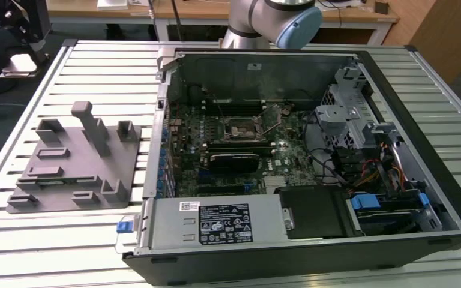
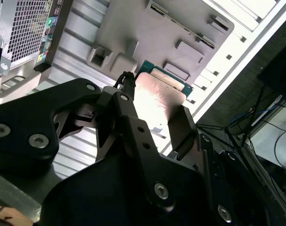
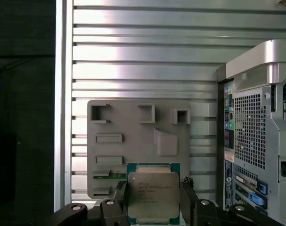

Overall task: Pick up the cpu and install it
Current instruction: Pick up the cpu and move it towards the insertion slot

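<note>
Gripper (image 3: 154, 189) is clamping the cpu (image 3: 153, 197) w/ 2 fingers on opposite edges, silver top facing the cam in the first wrist view. Chip is hanging clear above the grey tray (image 3: 133, 122), w/ the case (image 3: 256, 132) just beside it. Pick looks done, so I'm judging the carry to install as the step in hand. Socket (image 1: 241, 128) is sitting mid-board inside the case in the exterior view; can't tell if its frame is open. Next move is calling for clearing the case wall, squaring chip to socket, keeping it flat and lowering w/o sliding.
</note>
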Available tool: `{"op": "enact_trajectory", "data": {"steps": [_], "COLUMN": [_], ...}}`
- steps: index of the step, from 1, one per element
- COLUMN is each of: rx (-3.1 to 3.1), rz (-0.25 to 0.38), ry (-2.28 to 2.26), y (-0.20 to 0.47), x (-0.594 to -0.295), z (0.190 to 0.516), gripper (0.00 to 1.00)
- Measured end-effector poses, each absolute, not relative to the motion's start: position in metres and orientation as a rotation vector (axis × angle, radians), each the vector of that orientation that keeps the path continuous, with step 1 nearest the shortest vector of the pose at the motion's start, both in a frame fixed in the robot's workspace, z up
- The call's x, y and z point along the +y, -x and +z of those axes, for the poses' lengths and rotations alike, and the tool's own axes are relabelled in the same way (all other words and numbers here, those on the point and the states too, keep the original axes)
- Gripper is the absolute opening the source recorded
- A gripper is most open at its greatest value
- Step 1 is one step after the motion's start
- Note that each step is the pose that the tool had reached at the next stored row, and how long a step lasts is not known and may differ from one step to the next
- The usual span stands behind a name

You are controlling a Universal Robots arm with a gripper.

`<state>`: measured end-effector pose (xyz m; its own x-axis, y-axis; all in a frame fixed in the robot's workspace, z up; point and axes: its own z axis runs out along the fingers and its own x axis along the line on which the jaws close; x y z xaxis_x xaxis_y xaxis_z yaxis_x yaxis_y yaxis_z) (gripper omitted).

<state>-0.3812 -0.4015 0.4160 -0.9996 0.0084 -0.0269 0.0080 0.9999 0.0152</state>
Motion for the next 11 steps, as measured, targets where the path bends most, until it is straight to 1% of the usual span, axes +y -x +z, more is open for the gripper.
{"op": "enact_trajectory", "data": {"steps": [11], "rx": [3.114], "rz": [0.024], "ry": [-0.013], "y": [0.3730], "x": [-0.4013], "z": [0.4159], "gripper": [0.53]}}
